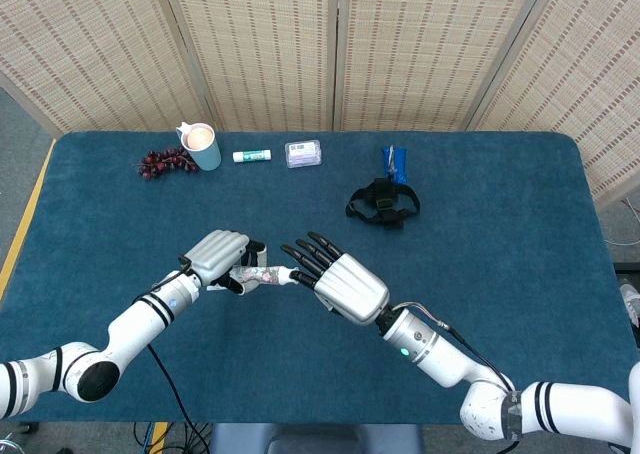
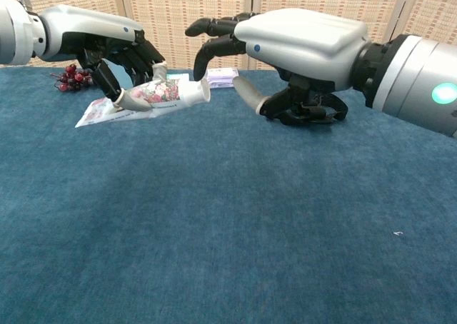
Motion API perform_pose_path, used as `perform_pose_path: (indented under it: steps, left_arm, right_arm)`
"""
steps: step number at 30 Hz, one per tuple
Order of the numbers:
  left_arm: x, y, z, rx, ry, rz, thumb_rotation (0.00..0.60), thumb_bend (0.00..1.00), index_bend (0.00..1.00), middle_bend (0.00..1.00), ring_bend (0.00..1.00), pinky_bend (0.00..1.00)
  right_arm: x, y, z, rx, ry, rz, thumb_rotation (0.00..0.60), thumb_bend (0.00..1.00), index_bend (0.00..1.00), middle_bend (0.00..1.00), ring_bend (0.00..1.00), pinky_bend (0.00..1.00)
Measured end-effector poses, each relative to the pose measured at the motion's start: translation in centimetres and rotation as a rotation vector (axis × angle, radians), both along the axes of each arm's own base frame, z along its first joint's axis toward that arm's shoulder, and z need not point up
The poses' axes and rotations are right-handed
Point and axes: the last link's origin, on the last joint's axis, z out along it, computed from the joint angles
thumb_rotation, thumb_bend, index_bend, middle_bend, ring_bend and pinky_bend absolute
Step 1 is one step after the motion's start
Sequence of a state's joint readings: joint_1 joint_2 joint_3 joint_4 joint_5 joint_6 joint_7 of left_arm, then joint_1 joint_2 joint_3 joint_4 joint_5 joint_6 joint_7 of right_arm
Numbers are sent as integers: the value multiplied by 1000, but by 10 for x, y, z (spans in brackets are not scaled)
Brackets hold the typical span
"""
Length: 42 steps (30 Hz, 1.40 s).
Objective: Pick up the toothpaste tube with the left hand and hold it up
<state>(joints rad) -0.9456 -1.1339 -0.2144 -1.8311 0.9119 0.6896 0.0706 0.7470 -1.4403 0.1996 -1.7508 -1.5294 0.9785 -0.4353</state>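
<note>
The toothpaste tube (image 2: 158, 95), white with a floral print, is gripped by my left hand (image 2: 121, 56) and tilted cap-end up; its flat tail hangs above the table. In the head view the tube (image 1: 262, 275) pokes out of my left hand (image 1: 215, 258) toward the right. My right hand (image 2: 285, 42) hovers open just beyond the white cap (image 2: 198, 90), fingers spread above and beside it. From the head camera my right hand (image 1: 335, 279) has its fingertips at the cap; whether they touch is unclear.
Along the far edge stand a blue cup (image 1: 203, 145), dark grapes (image 1: 163, 161), a small white tube (image 1: 251, 156) and a clear box (image 1: 303, 153). A black strap (image 1: 383, 202) and blue packet (image 1: 395, 161) lie to the right on the blue table (image 1: 500, 234).
</note>
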Motion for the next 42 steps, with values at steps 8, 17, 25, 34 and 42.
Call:
perform_pose_path:
  steps: [8, 17, 25, 34, 42]
  left_arm:
    - [2, 0, 0, -3, -2, 1, 600, 408, 585, 692, 493, 268]
    - [0, 1, 3, -6, -3, 4, 600, 417, 590, 697, 493, 268]
    - [-2, 1, 6, -10, -10, 8, 600, 419, 596, 699, 493, 268]
    - [-3, 2, 8, -11, -10, 6, 600, 419, 596, 700, 493, 268]
    - [-3, 2, 10, -11, -9, 0, 600, 420, 598, 702, 493, 269]
  right_arm:
    - [0, -2, -5, 9, 16, -11, 600, 639, 298, 6, 0, 0]
    - [-3, -4, -6, 2, 34, -27, 600, 640, 298, 6, 0, 0]
    - [-4, -8, -7, -6, 43, -38, 600, 640, 298, 6, 0, 0]
    - [-7, -11, -8, -8, 49, -53, 600, 639, 298, 6, 0, 0]
    - [-11, -13, -9, -9, 57, -68, 600, 640, 297, 6, 0, 0]
